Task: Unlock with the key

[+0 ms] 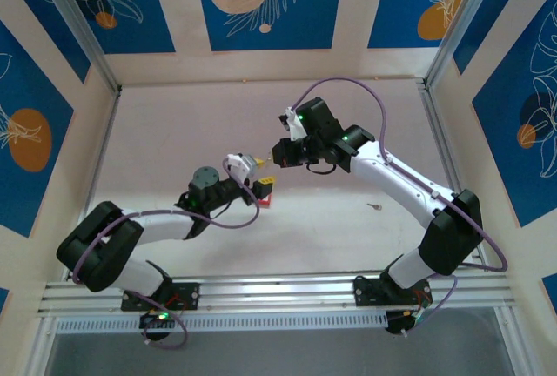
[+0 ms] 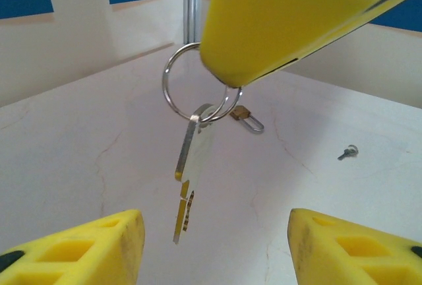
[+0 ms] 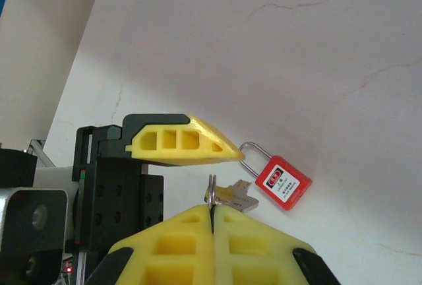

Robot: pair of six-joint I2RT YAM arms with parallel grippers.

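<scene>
Roughly halfway: I'm pinching the key's ring in my shut right gripper (key dangling), left gripper gaping empty; padlock lying unopened, table centre.

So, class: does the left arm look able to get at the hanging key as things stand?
Probably yes. The key dangles from a ring pinched in the shut right fingers, in line with the gap between the open left fingers, and nothing sits between them.
</scene>
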